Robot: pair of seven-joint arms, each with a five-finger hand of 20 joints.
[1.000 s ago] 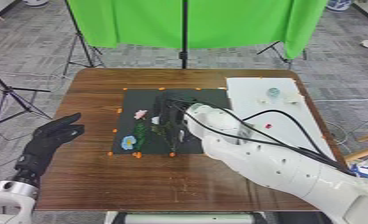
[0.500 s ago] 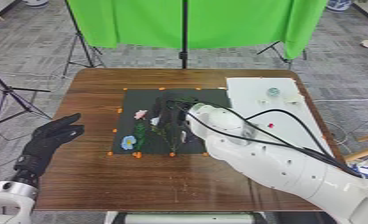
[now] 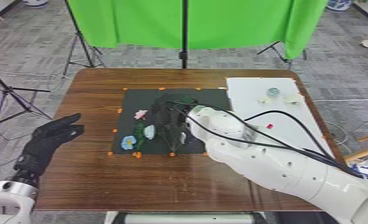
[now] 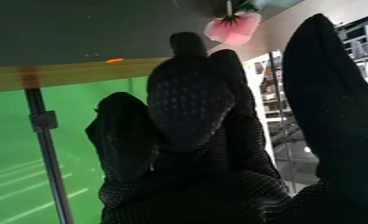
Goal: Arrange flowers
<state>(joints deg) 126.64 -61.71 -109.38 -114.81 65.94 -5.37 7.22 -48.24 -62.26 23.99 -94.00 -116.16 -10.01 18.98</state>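
On the dark mat (image 3: 138, 100): flowers in the left part. Pink flower (image 3: 140, 114) farthest off, white flower (image 3: 148, 131) nearer, blue flower (image 3: 129, 142) nearest the near edge, greenery (image 3: 139, 137) beside it.

Right hand (image 3: 170, 116) over the middle of the mat, hiding part of it; fingers loosely bent, thumb well apart from them, grip empty. In the right wrist view, a pink bloom lies beyond the fingertips. Another pale piece (image 3: 182, 137) just beside that hand.

Black cables (image 3: 291, 117) loop from the right arm across the white sheet (image 3: 251, 87), which bears a greenish glass (image 3: 273, 92), pale bits (image 3: 292, 100) and a small red piece (image 3: 269, 125). Orange tape (image 3: 138, 155) round the mat.

Left hand (image 3: 49, 140) over the table's (image 3: 92, 175) left side, fingers relaxed, empty. Green cloth (image 3: 127, 25) and stands (image 3: 184, 40) behind.
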